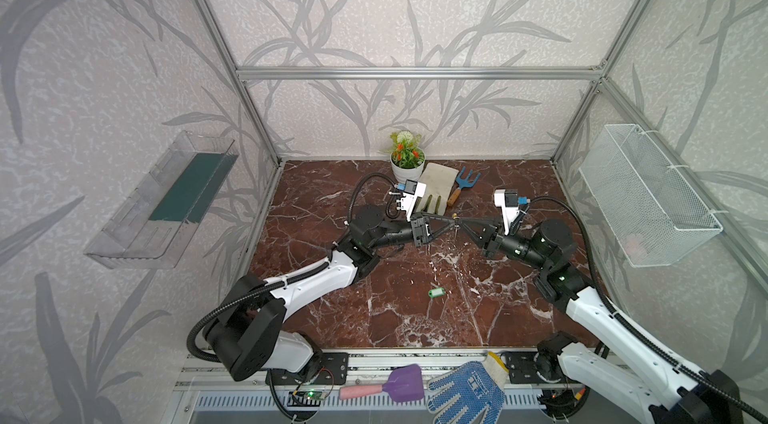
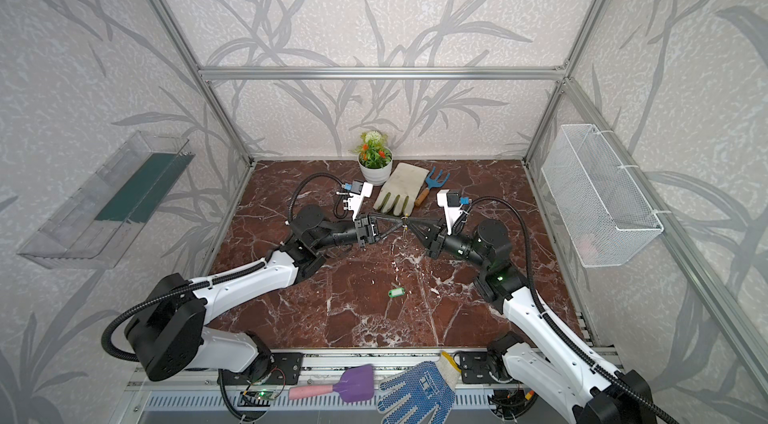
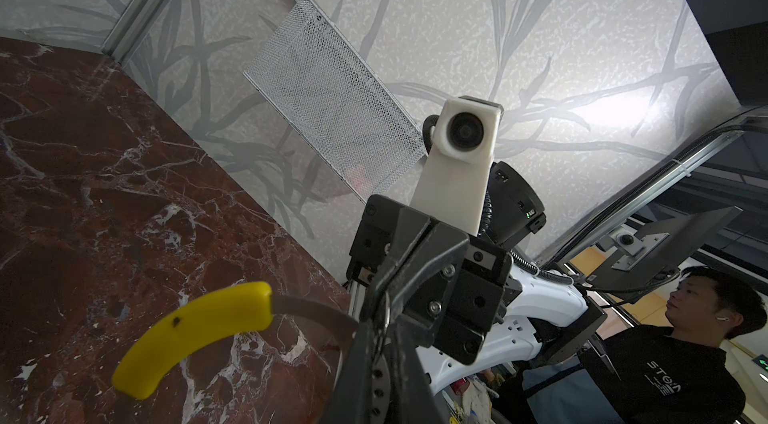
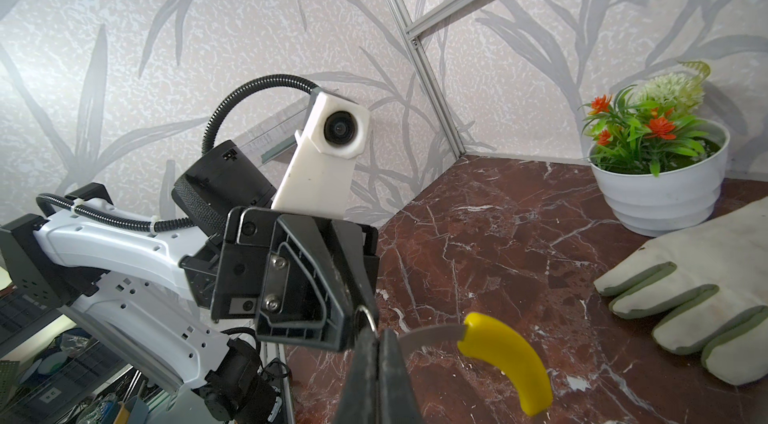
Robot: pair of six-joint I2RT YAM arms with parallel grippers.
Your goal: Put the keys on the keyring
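The green key tag point(image 1: 436, 291) lies on the bench point(image 1: 332, 202), lower centre in a top view, well apart from the keyring point(image 3: 191, 330). Left claw point(image 1: 451, 219) and right claw point(image 1: 461, 220) both clench the keyring in mid-air; opposing pulls could slip the thin hoop loose.

flowerpot point(image 1: 406, 172), glove point(image 1: 436, 188) (pale), hand rake point(image 1: 468, 181)

Inside a robotics lab's test booth: silver aluminium frame bars point(image 1: 415, 72) hold grey leaf-patterned wallpaper panels point(image 1: 374, 6) around a red-brown marble-look tabletop point(image 1: 374, 318) with white-and-black robot arms point(image 1: 307, 285) and garden props (a white pot of artificial flowers point(image 1: 406, 166)). Beyond, apparently, a black-shirted man point(image 3: 685, 339) watches a dark monitor point(image 3: 673, 243).
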